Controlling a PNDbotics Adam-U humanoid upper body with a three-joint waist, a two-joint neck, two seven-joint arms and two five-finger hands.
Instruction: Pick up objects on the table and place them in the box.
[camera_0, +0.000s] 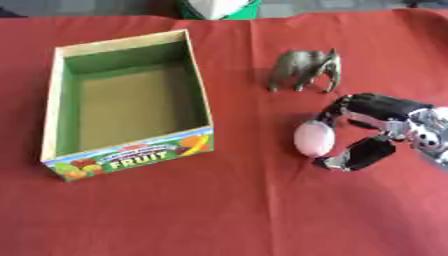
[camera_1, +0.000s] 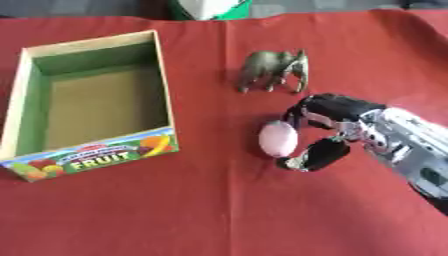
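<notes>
Now the right hand (camera_1: 337, 132) comes in from the right side, its fingers (camera_1: 319, 110) curled above and its thumb (camera_1: 315, 155) curled below a pale pink egg-shaped object (camera_1: 278, 139), closing round it from the right. The egg-shaped object lies on the red surface (camera_1: 219, 210), right of the middle. Just beyond the hand stands a grey toy elephant (camera_1: 276, 70), upright on its legs and apart from the fingers. Well to the left sits the box (camera_0: 201, 90), an open cardboard carton with green inner walls, a brown floor and a fruit picture with the word FRUIT on its near face. Nothing lies inside it. At the far edge of the surface a green and white thing (camera_0: 219, 9) shows only in part. The left hand shows in neither view.
</notes>
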